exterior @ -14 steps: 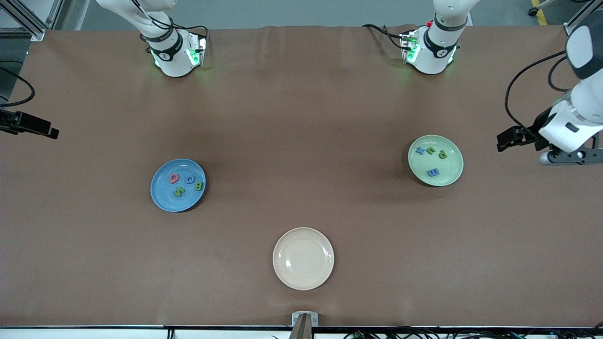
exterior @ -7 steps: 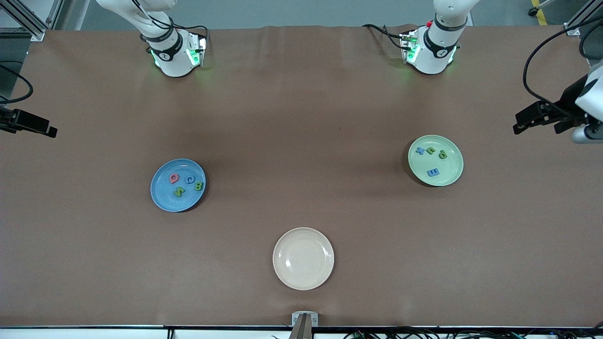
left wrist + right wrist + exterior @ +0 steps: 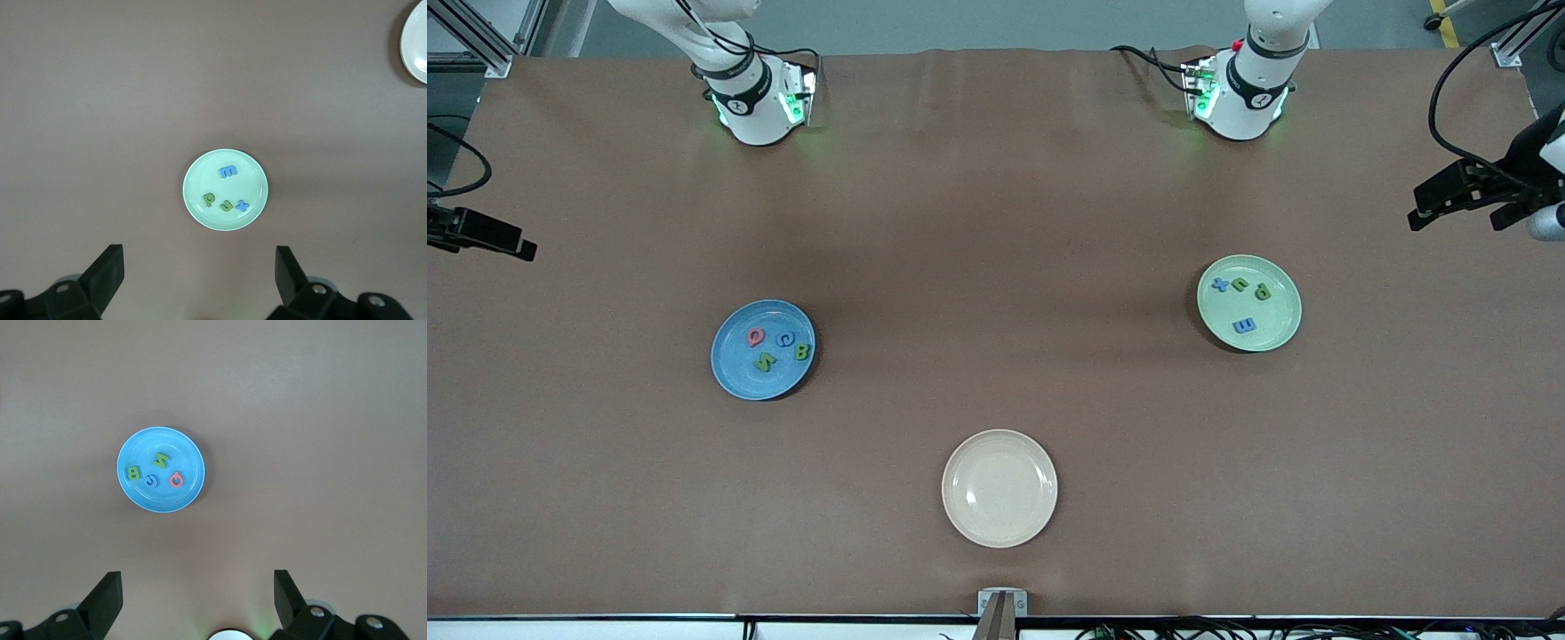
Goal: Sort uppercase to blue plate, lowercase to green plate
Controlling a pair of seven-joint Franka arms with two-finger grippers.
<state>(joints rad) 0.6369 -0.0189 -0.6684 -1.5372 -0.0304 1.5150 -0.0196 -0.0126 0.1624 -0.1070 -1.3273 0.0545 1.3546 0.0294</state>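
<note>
Sort looks done: uppercase (image 3: 778, 347) all on blue plate (image 3: 729, 373), lowercase (image 3: 1240, 302) all on green plate (image 3: 1280, 333), my left tool (image 3: 197, 280) and right tool (image 3: 197, 600) both open, empty, over table ends.

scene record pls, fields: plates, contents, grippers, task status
blue plate: red Q, blue G, green B, green N
green plate: blue x, green u, green p, blue m
cream plate: nothing in it, nearest the front camera
left gripper: open, holds nothing, high at the left arm's end of the table
right gripper: open, holds nothing, at the right arm's end
task status: all eight letters sorted
</note>
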